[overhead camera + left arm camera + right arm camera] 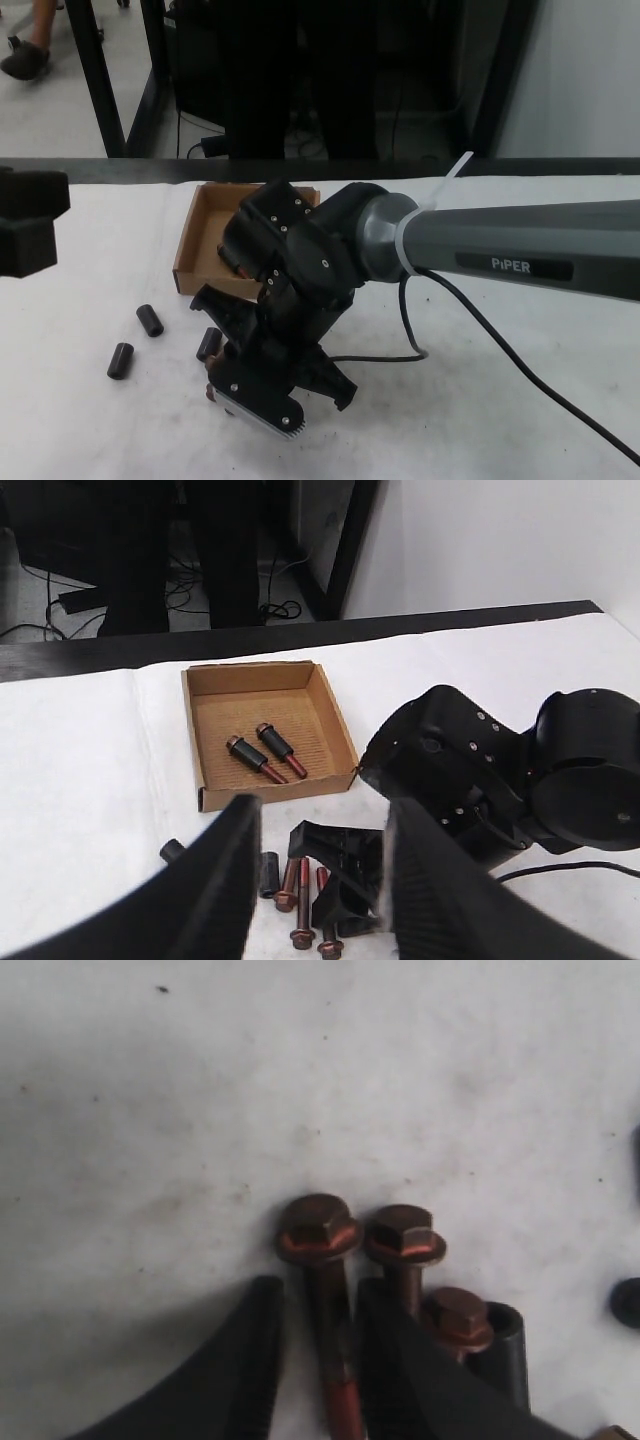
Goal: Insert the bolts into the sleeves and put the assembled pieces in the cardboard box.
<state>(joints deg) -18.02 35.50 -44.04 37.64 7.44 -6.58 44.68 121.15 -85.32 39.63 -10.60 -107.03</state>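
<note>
Over the table's (80, 740) left side, left pincer (322, 818) wide open, holding nothing. By the back edge, cardboard box (335, 725) with two done pieces (252, 758) inside. Just in front, right pincer (320, 1295) slightly open around one bolt (318, 1228) lying flat.

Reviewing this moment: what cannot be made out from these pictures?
High view: the right gripper and its arm cover most loose bolts and part of the cardboard box.
Right wrist view: the bolt between the open jaws runs off the picture edge, tip unseen.
Left wrist view: the left gripper partly hides a sleeve.
</note>
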